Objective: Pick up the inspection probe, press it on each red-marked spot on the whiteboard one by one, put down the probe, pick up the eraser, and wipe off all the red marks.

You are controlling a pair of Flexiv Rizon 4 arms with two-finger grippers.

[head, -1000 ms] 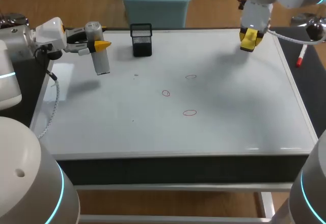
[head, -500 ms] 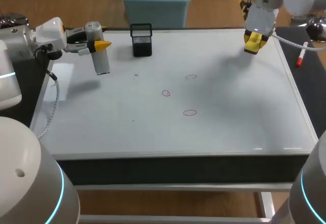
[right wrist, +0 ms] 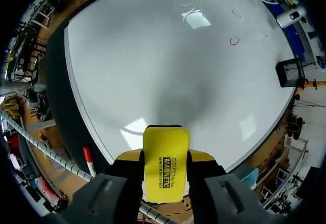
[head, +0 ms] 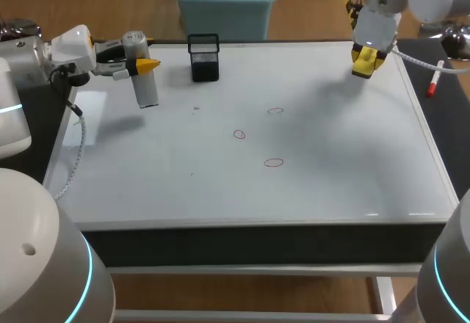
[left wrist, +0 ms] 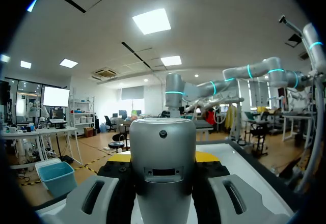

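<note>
My left gripper (head: 136, 64) hangs over the whiteboard's far left corner, shut on the grey inspection probe (head: 145, 84), which points down above the board. In the left wrist view the probe (left wrist: 163, 183) fills the space between the fingers of that gripper (left wrist: 163, 159). At the far right edge my right gripper (head: 365, 59) is shut on the yellow eraser (head: 362, 62), held above the board. The right wrist view shows the eraser (right wrist: 165, 170) clamped between its fingers. Three red marks (head: 275, 110) (head: 239, 134) (head: 273, 163) lie mid-board, to the left of the eraser (right wrist: 234, 40).
A black mesh holder (head: 204, 57) stands at the board's far edge, right of the probe, also seen in the right wrist view (right wrist: 290, 73). A red-capped marker (head: 435, 81) lies on the dark surface beside the whiteboard's (head: 345, 176) right edge.
My right gripper has moved a little nearer to me and to the right with the eraser, then held still. The left arm and the probe have not moved.
</note>
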